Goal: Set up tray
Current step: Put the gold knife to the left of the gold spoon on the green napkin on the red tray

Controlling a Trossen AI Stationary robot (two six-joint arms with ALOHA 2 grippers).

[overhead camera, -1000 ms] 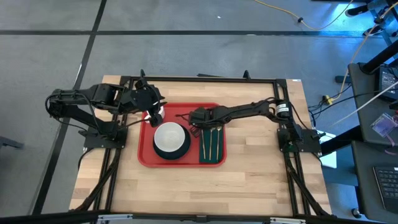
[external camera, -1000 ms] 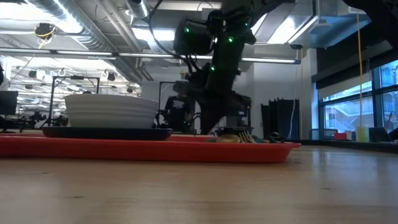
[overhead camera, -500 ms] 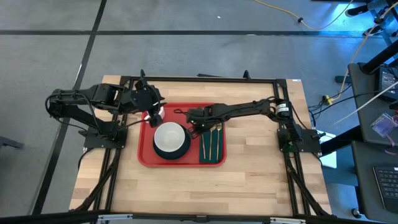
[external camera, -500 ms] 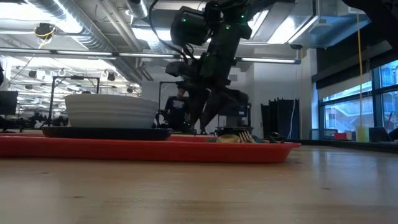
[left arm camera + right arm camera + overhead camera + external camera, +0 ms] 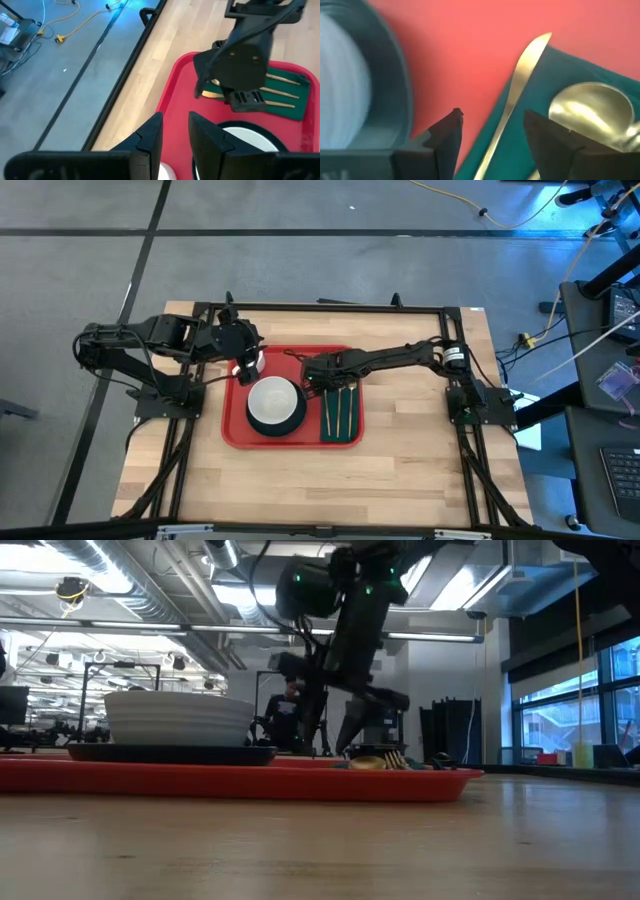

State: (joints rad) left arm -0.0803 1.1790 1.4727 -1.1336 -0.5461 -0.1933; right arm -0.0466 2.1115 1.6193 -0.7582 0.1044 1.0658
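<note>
Since a second ago, the right gripper point(image 5: 306, 380) has been lifted off the green napkin point(image 5: 342, 413), and its jaws, shut then, are now seen parted in the right wrist view, with nothing between them. It is held just above the tray, between the bowl and the napkin's 12 o'clock end.

In the high view, a red tray point(image 5: 233, 423) is laid at the middle of a wooden table point(image 5: 410, 480). On the tray's 9 o'clock half, a white bowl point(image 5: 273, 397) is set on a dark plate point(image 5: 252, 420). On its 3 o'clock half the napkin is spread, with gold cutlery point(image 5: 341, 408) laid lengthwise on it. In the right wrist view, a gold knife point(image 5: 512, 97) and a gold spoon point(image 5: 590, 112) are shown on the napkin, the knife nearer the plate.

The left gripper point(image 5: 243, 363) is held over the tray's 11 o'clock corner, unchanged. Its jaws stand slightly apart in the left wrist view; something white shows below the gap, but whether it is gripped cannot be told.
</note>
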